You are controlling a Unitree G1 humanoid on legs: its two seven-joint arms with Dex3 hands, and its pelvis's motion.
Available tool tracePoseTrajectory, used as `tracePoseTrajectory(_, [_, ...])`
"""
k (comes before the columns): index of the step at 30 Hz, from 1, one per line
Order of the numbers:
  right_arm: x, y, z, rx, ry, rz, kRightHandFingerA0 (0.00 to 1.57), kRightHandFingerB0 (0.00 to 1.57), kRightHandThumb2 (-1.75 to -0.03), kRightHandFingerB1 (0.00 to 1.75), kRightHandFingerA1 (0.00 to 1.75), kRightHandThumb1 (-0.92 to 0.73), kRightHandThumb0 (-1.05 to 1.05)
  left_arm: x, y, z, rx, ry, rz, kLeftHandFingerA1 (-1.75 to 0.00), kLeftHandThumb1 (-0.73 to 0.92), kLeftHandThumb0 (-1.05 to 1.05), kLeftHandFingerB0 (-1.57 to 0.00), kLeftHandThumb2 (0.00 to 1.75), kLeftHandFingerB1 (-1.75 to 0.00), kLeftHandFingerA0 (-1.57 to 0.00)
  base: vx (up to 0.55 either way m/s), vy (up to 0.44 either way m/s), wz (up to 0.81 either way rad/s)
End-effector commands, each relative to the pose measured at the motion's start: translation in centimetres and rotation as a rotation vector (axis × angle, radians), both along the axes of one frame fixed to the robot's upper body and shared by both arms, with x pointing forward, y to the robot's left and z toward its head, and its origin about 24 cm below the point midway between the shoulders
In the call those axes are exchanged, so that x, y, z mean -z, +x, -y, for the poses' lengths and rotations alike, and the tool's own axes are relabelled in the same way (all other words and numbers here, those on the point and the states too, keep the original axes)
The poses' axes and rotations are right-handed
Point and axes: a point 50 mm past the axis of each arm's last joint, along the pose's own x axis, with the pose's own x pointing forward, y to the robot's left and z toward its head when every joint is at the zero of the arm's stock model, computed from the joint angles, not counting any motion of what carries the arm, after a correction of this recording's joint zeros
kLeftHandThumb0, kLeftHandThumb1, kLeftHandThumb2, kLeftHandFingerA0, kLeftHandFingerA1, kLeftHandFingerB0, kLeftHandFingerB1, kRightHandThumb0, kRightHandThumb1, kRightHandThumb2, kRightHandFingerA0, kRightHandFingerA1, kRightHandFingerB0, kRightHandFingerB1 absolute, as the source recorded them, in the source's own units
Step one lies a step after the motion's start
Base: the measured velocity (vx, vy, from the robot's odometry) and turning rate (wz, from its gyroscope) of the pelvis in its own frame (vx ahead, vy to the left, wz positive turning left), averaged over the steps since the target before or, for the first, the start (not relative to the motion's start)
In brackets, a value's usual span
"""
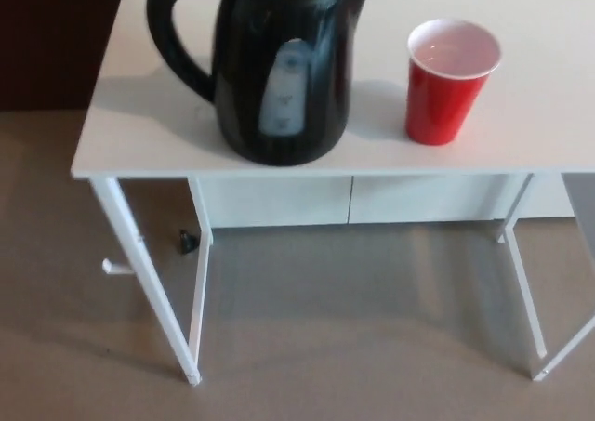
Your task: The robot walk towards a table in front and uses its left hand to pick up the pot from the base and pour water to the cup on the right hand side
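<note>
A black electric kettle (274, 68), the pot, stands on its base near the front left of a white table (139, 133). Its handle (172, 40) points to the picture's left and a pale water window faces me. Its top is cut off by the frame. To its right stands an upright red cup (449, 80) with a white inside; I cannot tell what it holds. Neither of my hands shows in the head view.
The table stands on thin white legs (149, 286) over a beige carpet (353, 347). A white cabinet (353, 201) sits behind, under the tabletop. A small white hook sticks out from the left leg, and a small dark object lies on the floor by it.
</note>
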Motion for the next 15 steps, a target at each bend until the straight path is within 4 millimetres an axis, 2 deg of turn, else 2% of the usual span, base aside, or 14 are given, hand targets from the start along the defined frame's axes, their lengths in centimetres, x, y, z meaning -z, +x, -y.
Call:
tracePoseTrajectory(1, [-0.11, 0.45, 0.13, -0.009, -0.015, -0.005, 0.69, 0.36, -0.82, 0.71, 0.80, -0.18, -0.63, -0.27, -0.13, -0.44, -0.006, 0.020, 0.004, -0.40, 0.51, -0.23, -0.55, 0.55, -0.39, -0.43, 0.19, -0.026, -0.11])
tracePoseTrajectory(5, [-0.07, 0.66, 0.00, -0.011, -0.010, -0.004, 0.70, 0.37, -0.82, 0.69, 0.80, -0.17, -0.57, -0.37, -0.36, -0.59, -0.003, 0.018, 0.006, -0.40, 0.52, -0.24, -0.54, 0.56, -0.38, -0.44, 0.17, 0.051, -0.10])
tracePoseTrajectory(6, [-0.09, 0.70, -0.03, -0.013, -0.004, 0.000, 0.67, 0.35, -0.73, 0.72, 0.79, -0.23, -0.55, -0.35, -0.41, -0.59, -0.005, 0.018, 0.003, -0.39, 0.52, -0.24, -0.54, 0.56, -0.38, -0.43, 0.18, 0.143, -0.14])
tracePoseTrajectory(7, [-0.09, 0.72, -0.03, -0.014, -0.002, 0.002, 0.67, 0.35, -0.73, 0.72, 0.79, -0.23, -0.55, -0.33, -0.43, -0.59, -0.007, 0.018, 0.002, -0.39, 0.52, -0.24, -0.54, 0.56, -0.38, -0.43, 0.17, 0.164, -0.15])
tracePoseTrajectory(8, [-0.11, 0.72, 0.03, -0.025, -0.017, -0.009, 0.73, 0.38, -0.83, 0.71, 0.81, -0.16, -0.60, -0.27, -0.53, -0.51, -0.009, 0.020, 0.002, -0.40, 0.51, -0.23, -0.55, 0.55, -0.39, -0.43, 0.29, 0.188, -0.14])
tracePoseTrajectory(13, [-0.14, 0.87, 0.07, -0.023, -0.010, -0.008, 0.72, 0.37, -0.83, 0.71, 0.81, -0.16, -0.57, -0.12, -0.51, -0.44, -0.027, 0.017, -0.002, -0.40, 0.49, -0.22, -0.55, 0.55, -0.39, -0.43, 0.27, 0.349, -0.05])
tracePoseTrajectory(14, [-0.15, 0.92, 0.06, -0.023, -0.007, -0.006, 0.77, 0.37, -0.74, 0.73, 0.78, -0.23, -0.55, -0.16, -0.50, -0.45, -0.025, 0.014, 0.003, -0.40, 0.51, -0.23, -0.54, 0.55, -0.39, -0.45, 0.20, 0.130, -0.02])
tracePoseTrajectory(15, [-0.15, 0.91, 0.05, -0.026, -0.008, -0.006, 0.77, 0.37, -0.74, 0.73, 0.78, -0.23, -0.55, -0.19, -0.50, -0.46, -0.024, 0.012, 0.006, -0.40, 0.51, -0.23, -0.54, 0.55, -0.39, -0.45, 0.20, 0.109, 0.07])
